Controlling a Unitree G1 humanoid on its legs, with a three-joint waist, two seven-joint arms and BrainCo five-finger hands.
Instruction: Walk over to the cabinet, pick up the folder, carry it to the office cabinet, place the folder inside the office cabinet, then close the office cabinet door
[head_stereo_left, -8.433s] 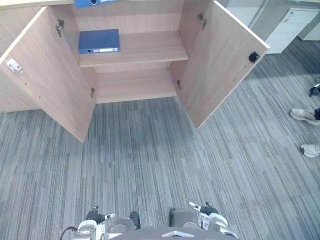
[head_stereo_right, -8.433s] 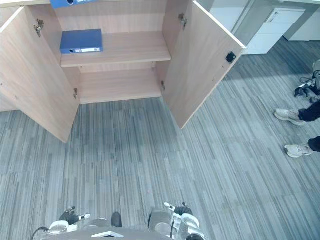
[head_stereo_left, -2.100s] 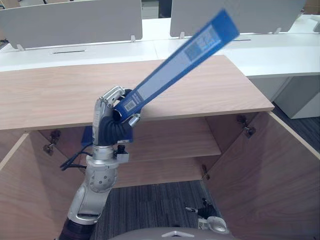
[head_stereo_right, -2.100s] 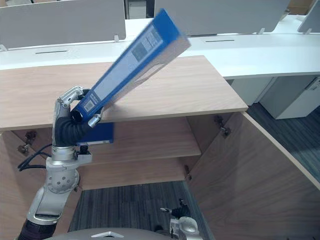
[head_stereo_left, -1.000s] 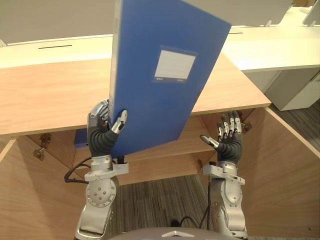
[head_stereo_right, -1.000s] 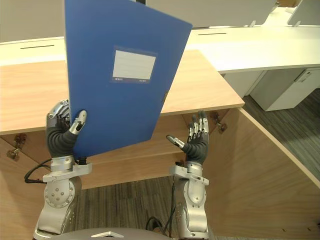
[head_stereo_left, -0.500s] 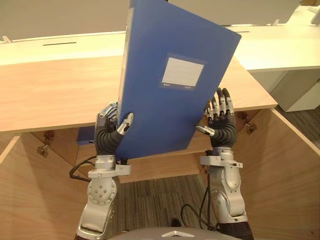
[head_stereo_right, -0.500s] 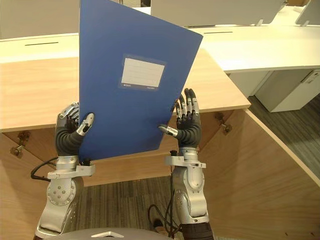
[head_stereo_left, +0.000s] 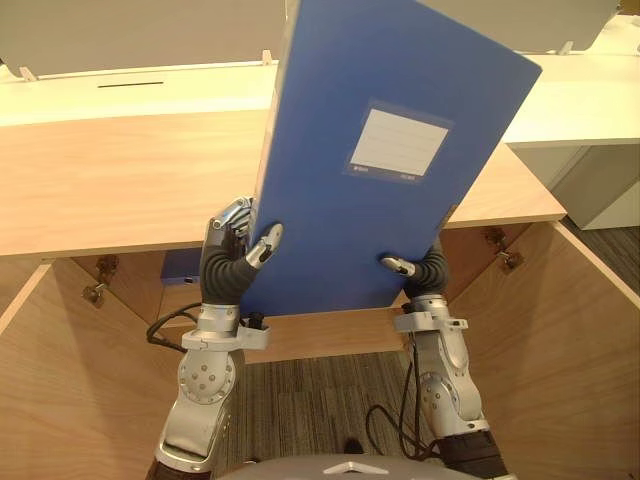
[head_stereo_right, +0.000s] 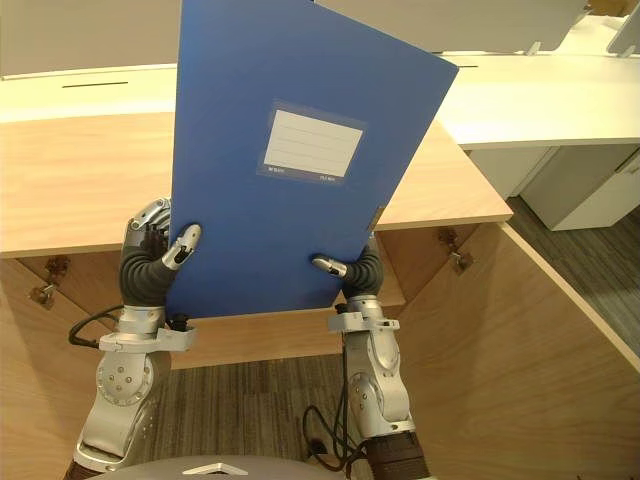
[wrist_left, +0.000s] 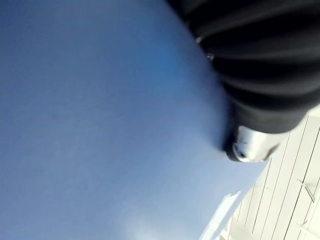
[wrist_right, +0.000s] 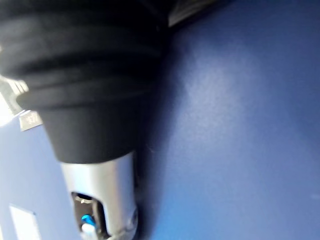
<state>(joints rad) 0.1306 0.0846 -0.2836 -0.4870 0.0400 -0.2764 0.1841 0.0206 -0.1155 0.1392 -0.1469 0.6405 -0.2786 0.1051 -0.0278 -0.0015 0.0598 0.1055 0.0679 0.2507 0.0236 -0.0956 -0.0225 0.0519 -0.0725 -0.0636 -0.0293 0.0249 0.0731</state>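
A blue folder (head_stereo_left: 390, 170) with a white label stands upright in front of me, above the wooden cabinet (head_stereo_left: 120, 180). My left hand (head_stereo_left: 232, 265) is shut on its lower left edge, thumb on the front face. My right hand (head_stereo_left: 425, 272) is closing on the lower right corner: its thumb lies on the front and the rest of the hand is behind the folder. In the left wrist view the blue folder (wrist_left: 100, 120) sits right against the hand, and the right wrist view shows the folder (wrist_right: 240, 125) just as close.
A second blue folder (head_stereo_left: 180, 270) lies on the cabinet's upper shelf behind my left hand. Both cabinet doors stand open, the left door (head_stereo_left: 50, 380) and the right door (head_stereo_left: 570, 350). White desks (head_stereo_left: 150, 95) run behind the cabinet.
My right hand has come up and is closing on the folder's lower right corner. The folder has been lifted up; my left hand has closed on it.
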